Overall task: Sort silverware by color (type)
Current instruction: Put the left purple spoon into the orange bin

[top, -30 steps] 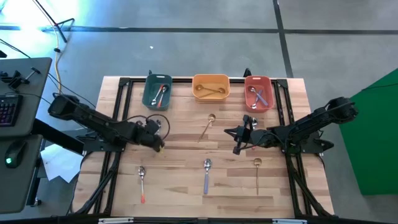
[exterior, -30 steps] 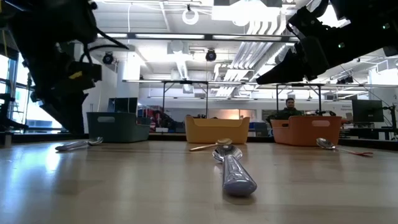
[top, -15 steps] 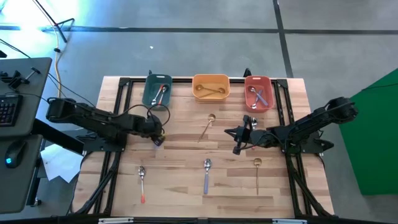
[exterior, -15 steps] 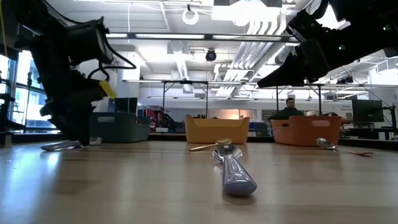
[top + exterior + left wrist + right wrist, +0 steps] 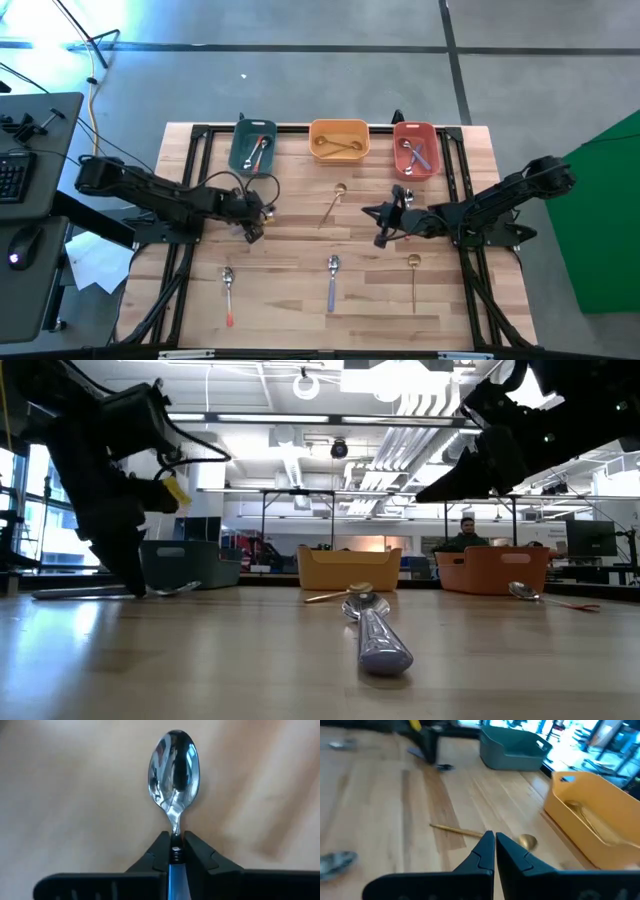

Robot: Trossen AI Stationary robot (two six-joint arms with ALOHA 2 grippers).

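Since the frame before, our left claw (image 5: 175, 851) had pinched shut on the neck of a blue-handled spoon (image 5: 173, 770), low on the wooden surface (image 5: 290, 250) near the teal bin (image 5: 252, 147). We kept our right claw (image 5: 494, 845) closed and empty above a gold spoon (image 5: 485, 836). Orange (image 5: 339, 139) and red (image 5: 415, 149) bins stood along the far edge. Beyond, we saw a person (image 5: 465, 537) seated in the bright workshop.
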